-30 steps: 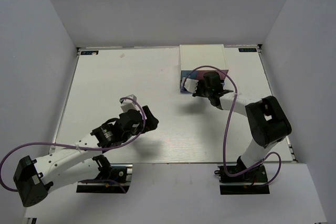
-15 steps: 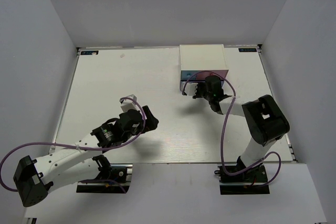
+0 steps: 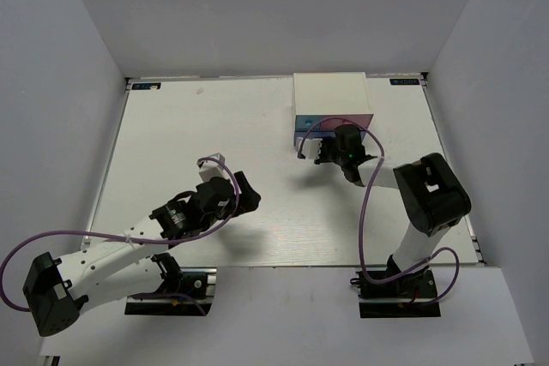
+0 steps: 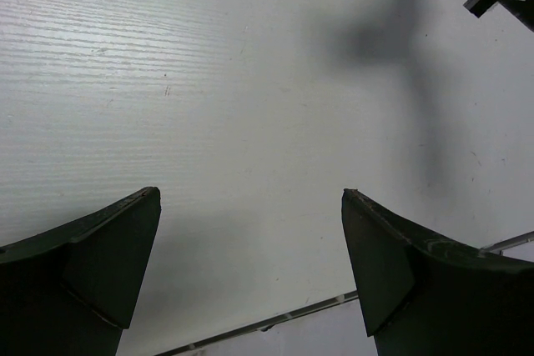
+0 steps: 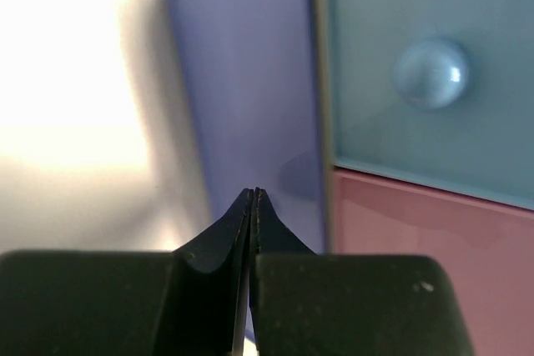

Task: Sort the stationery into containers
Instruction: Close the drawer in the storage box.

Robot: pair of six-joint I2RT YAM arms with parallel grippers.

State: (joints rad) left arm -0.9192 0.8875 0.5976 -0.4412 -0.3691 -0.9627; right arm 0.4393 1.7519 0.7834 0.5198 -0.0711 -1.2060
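Right gripper [image 5: 253,194] shifted slightly before one cabinet [image 3: 330,92] at far edge of table [image 3: 171,126]; fingers pressed together, empty. Three drawer fronts: violet [image 5: 242,106], blue [image 5: 417,131], pink [image 5: 434,231]. Left gripper [image 4: 250,198] spread wide, empty, above table.

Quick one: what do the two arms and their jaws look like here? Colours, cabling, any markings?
The left arm and right arm match: white link shells, black joint housings, black wrist ends. A purple cable loops along each from base to wrist. Each sits on a black base plate. The jaws are matte black tapering wedges. No markings are readable.
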